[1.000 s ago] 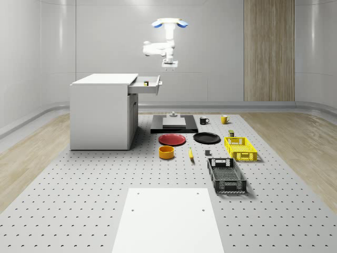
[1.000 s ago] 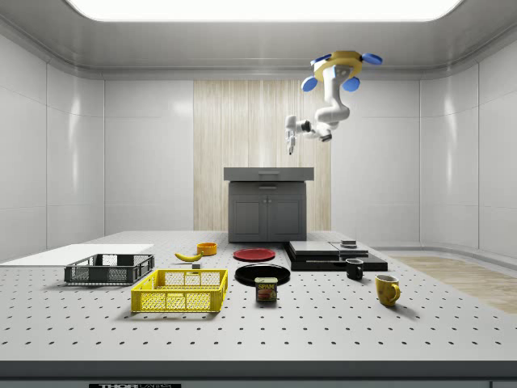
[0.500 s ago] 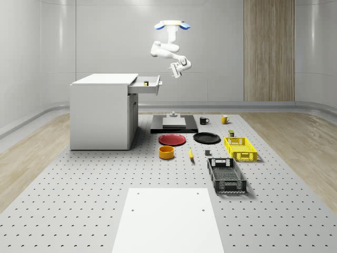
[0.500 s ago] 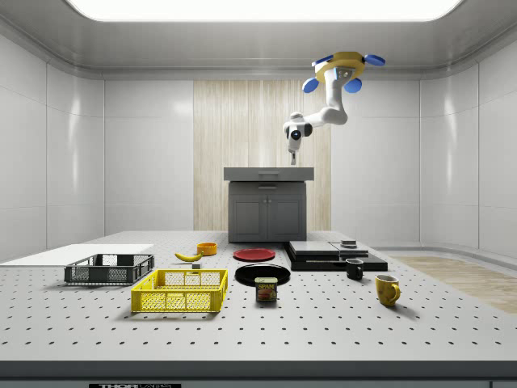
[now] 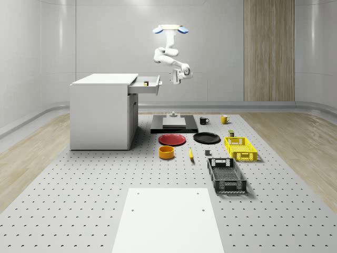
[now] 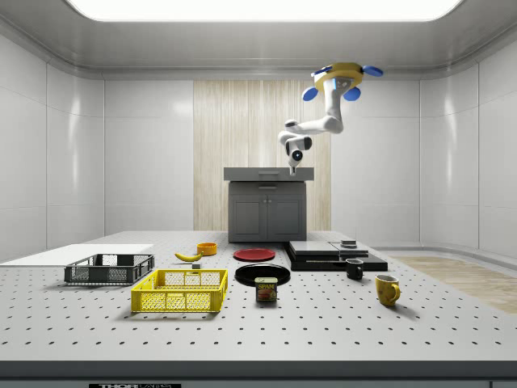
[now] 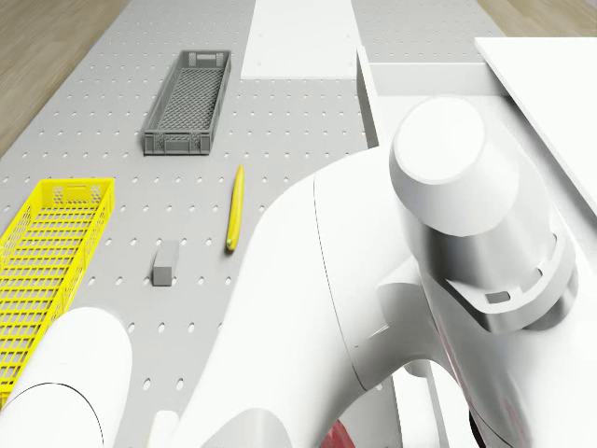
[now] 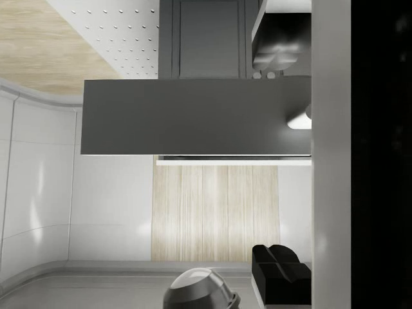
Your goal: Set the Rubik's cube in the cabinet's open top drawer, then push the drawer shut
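Room: pale panelled walls with one wooden strip, and a grey perforated floor plate (image 5: 79, 211) carrying the clutter.
Cabinet: the white cabinet (image 5: 102, 113) stands at the whole-scene view's left, its top drawer (image 5: 146, 84) pulled open toward the right.
Rubik's cube: a small dark-and-yellow block sits inside the open drawer (image 5: 146, 83), near the front panel.
Drone: the drone (image 5: 169, 28) hovers high in the air, just right of the drawer front and over the black platform (image 5: 174, 125).
Arm: it hangs folded under the drone, the wrist dropped to drawer height.
Gripper: the gripper (image 5: 172, 78) is level with the drawer front, close beside it on the right; whether it touches cannot be told, nor whether its fingers are spread or closed.
Floor, middle: red plate (image 5: 172, 139), orange bowl (image 5: 166, 152), banana (image 5: 190, 154), black plate (image 5: 206, 137).
Floor, right: black mug (image 5: 204, 120), yellow mug (image 5: 224, 119), yellow crate (image 5: 240, 148), dark grey crate (image 5: 226, 175).
Foreground: a white sheet (image 5: 167, 219) lies flat on the plate.
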Available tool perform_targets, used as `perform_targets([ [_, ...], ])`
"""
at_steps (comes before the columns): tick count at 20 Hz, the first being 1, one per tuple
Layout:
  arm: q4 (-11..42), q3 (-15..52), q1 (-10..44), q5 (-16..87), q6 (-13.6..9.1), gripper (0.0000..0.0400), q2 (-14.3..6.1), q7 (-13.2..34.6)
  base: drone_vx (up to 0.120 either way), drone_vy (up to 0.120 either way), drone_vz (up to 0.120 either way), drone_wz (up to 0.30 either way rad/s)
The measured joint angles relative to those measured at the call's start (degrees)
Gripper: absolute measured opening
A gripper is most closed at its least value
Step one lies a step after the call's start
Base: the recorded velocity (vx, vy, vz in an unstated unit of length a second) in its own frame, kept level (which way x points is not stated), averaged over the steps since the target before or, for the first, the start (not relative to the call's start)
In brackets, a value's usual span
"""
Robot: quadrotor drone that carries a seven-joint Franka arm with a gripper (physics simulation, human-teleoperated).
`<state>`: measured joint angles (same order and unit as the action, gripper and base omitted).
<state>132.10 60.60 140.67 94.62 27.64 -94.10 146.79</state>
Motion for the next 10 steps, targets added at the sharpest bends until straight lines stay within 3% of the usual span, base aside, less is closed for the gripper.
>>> perform_targets([
  [4,-0.9,-0.5,1.1,-0.6,-0.8,0.0400,0.2,0.5,0.000,-0.040,-0.120,0.000],
  [10,-1.5,-0.9,1.8,-0.9,-1.3,0.0400,0.3,0.8,0.000,-0.113,-0.007,0.000],
])
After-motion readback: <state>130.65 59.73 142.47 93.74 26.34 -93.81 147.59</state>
